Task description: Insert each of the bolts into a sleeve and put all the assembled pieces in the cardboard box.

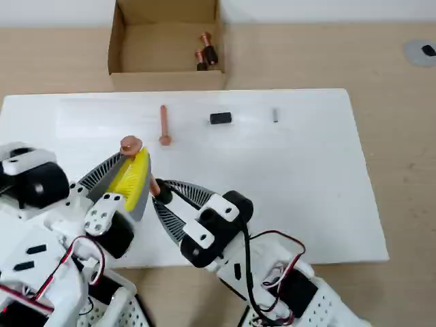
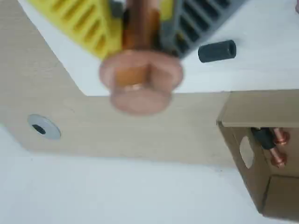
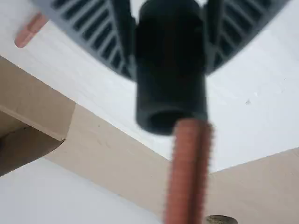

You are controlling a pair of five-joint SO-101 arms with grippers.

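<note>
**At the board's near edge: two claws are holding bolt to sleeve**

Far left, over the near-left part of the white board [image 1: 306, 191], the left claw [image 1: 131, 158] is gripping the held bolt [image 1: 131, 144]. A yellow finger [image 2: 79, 23] is pressing on one side and a grey finger [image 2: 201, 21] on the other, both on the shank just behind the flanged copper head. The head is pointing away from the arms. The shank is slanting back and rightward toward the other arm.

Just right of it, the right claw [image 1: 161, 193] is clamping the held sleeve [image 3: 170, 70], a short black tube, between two grey ribbed fingers. The bolt's threaded end is sitting at the sleeve's open mouth. How far it is going in, cannot tell.

Next along, the loose bolt [image 1: 163, 125] is lying flat on the board with its head toward the arms. It is near the held bolt's head but not touching it.

Behind it, past the board's far edge, the cardboard box [image 1: 167, 80] is standing open on the table [image 1: 395, 136]. Two assembled pieces [image 1: 206, 51] are lying together inside, against its right wall.

Further right on the board, the loose sleeve [image 1: 220, 118] is lying on its side, apart from the loose bolt. Beyond it a small grey piece [image 1: 275, 115] is lying on the board, too small to identify.

Far right, a grey disc [image 1: 422, 51] is sitting on the bare table.
</note>
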